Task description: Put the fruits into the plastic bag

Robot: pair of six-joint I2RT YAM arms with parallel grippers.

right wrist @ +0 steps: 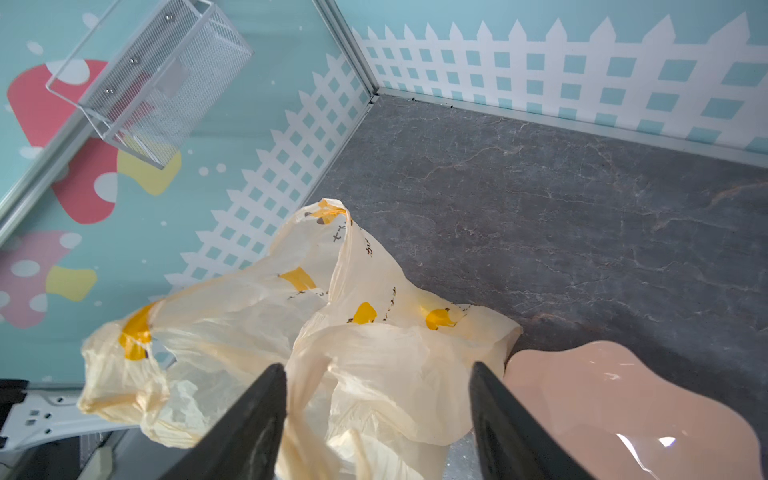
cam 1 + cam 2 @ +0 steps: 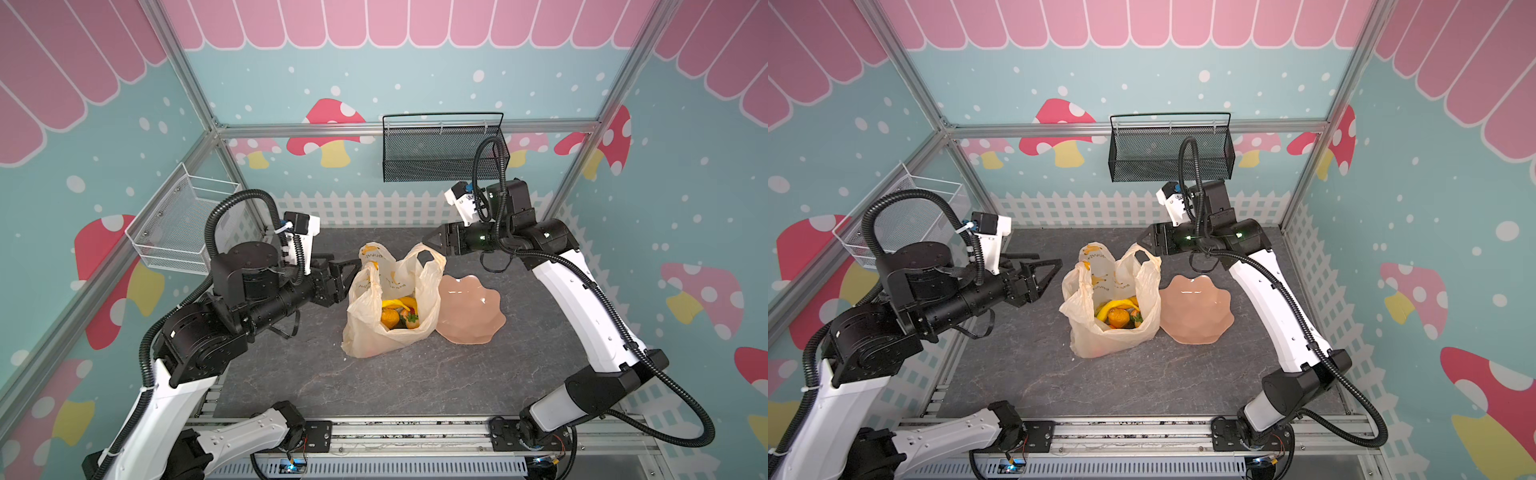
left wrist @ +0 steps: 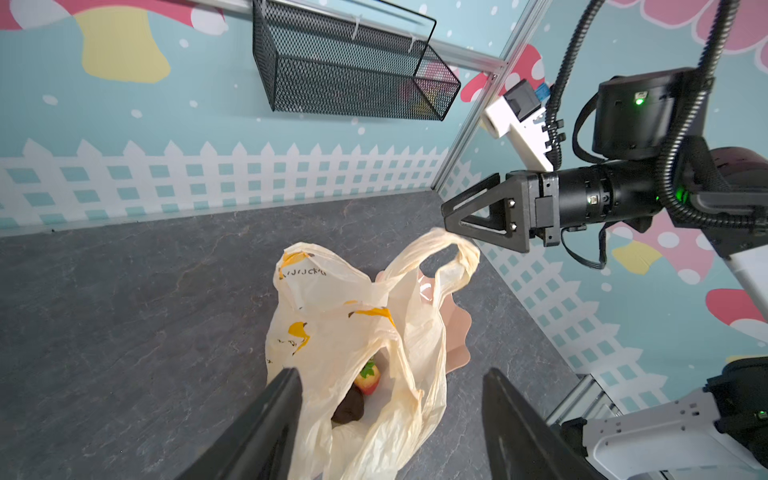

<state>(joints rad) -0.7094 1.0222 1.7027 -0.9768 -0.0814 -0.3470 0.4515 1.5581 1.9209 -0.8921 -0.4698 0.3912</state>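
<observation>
Fruits [image 2: 397, 312] half hidden inside plastic bag [image 2: 368, 334]; left claw [image 3: 390, 372] and right claw [image 1: 376, 365] both spread beside its handles

Both arms reach inward over the bench [image 2: 374, 382], jaws spread.
The left gripper [image 2: 349, 272] points roughly level toward the middle from the left edge, jaws wide apart and holding nothing. The right gripper [image 2: 430, 241] sits nearer the back edge, forearm rising from the front right corner, jaws likewise wide and empty.

Robot lab cell: aluminium frame [image 2: 291, 132], mushroom-printed backdrop walls [image 2: 270, 75].
</observation>
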